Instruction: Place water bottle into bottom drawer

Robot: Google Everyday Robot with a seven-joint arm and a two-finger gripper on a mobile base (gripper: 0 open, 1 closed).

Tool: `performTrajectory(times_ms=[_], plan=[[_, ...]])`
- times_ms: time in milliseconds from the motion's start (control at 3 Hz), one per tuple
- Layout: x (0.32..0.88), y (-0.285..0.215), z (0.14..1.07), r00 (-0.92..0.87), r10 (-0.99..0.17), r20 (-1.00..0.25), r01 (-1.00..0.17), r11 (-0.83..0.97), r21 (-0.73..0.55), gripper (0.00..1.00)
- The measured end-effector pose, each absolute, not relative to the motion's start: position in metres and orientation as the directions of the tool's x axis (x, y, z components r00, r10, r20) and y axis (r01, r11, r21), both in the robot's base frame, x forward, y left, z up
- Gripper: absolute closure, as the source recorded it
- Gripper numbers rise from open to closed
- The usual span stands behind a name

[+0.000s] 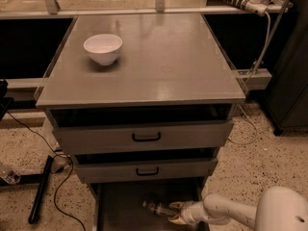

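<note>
Camera view: the bottom drawer stands pulled out beneath two shallower drawers, and the water bottle lies on its side on the drawer's dark floor, clear and ribbed, its far end pointing left. The gripper sits low inside the drawer at the bottle's right end, its fingers parted wider than the bottle; contact cannot be told. A white bowl rests on the bench.

Lying on its side, pointing left to right, low inside the pulled-out grey bottom drawer, toward its right half: the small clear water bottle, right end reaching the gripper.
</note>
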State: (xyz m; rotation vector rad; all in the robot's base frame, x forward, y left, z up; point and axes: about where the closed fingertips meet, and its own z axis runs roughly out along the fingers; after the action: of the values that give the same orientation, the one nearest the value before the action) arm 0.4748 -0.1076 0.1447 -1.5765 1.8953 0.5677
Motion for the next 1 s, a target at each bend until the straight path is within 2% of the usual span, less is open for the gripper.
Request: performTrajectory(times_ms=[333,1000], plan=[[0.4748,-0.1075,0.1445,-0.113,-0.72,-0.685,-0.978,0.202,-0.052,0.82],[0.4747,-0.1074,0.1444,-0.113,-0.72,-0.685,-0.978,0.202,-0.052,0.35]])
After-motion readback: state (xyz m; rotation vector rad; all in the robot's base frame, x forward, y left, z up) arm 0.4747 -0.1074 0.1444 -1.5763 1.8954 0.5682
